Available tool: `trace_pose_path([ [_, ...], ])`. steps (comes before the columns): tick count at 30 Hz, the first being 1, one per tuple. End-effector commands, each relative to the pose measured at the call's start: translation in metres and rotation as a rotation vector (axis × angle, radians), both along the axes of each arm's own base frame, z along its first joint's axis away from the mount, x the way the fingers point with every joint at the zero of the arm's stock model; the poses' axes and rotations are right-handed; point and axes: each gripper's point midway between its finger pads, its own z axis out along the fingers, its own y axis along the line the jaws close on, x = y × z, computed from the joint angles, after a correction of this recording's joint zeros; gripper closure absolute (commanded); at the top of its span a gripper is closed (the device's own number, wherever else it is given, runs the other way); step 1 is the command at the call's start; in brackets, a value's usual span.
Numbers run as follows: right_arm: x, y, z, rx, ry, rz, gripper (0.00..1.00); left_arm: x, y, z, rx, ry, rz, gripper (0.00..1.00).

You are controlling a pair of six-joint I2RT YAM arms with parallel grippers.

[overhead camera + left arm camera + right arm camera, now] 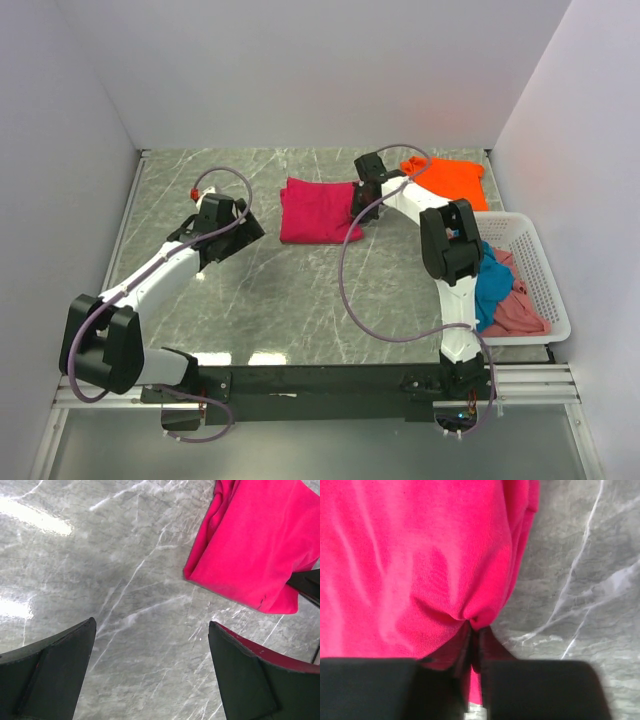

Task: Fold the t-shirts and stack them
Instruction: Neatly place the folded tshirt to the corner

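Gripper on the right (476, 630) pinches the right edge of the red t-shirt (318, 212), while the left gripper (152, 625) hangs spread wide near its left side.

Mid-table, a touch toward 12 o'clock: crimson tee (318, 210), folded into a flat rectangle. Right gripper (362, 205) at its 3 o'clock edge, touching cloth. Left gripper (250, 232) at its 9 o'clock, apart, over bare marble table (290, 300). Orange tee (450, 178) at 1 o'clock, far corner. White basket (525, 238) at 4 o'clock, teal tee (492, 285) and pink tee (518, 312) bunched inside.
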Motion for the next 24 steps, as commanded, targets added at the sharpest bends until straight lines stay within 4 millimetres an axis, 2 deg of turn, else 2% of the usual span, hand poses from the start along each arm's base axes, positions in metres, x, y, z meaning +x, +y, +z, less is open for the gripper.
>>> trace_pose_path([
  [1,-0.002,-0.008,-0.010,-0.097,0.026,0.025,0.98,-0.001,0.004,0.010,0.000,-0.034,0.021,0.01],
  [2,0.004,-0.007,-0.004,-0.102,0.004,0.049,1.00,-0.001,0.004,0.009,0.005,-0.031,0.020,0.01],
  [4,0.016,-0.016,0.010,-0.167,-0.050,0.050,1.00,0.000,0.006,0.009,0.013,-0.029,0.029,0.01],
  [6,0.026,-0.031,0.023,-0.257,-0.100,0.061,1.00,0.001,0.008,0.009,0.024,-0.029,0.035,0.01],
  [7,0.037,-0.044,0.039,-0.329,-0.156,0.042,1.00,0.001,0.010,0.009,0.032,-0.027,0.045,0.01],
  [10,0.052,-0.064,0.069,-0.460,-0.253,0.051,1.00,0.002,0.012,0.011,0.037,-0.034,0.053,0.01],
  [11,0.056,-0.080,0.081,-0.544,-0.278,0.032,1.00,0.002,0.012,0.012,0.037,-0.037,0.055,0.01],
  [18,0.071,-0.133,0.134,-0.821,-0.358,-0.031,1.00,0.005,0.011,0.020,0.028,-0.045,0.060,0.00],
  [24,0.073,-0.170,0.167,-0.978,-0.386,-0.089,1.00,0.004,0.014,0.022,0.034,-0.044,0.076,0.01],
])
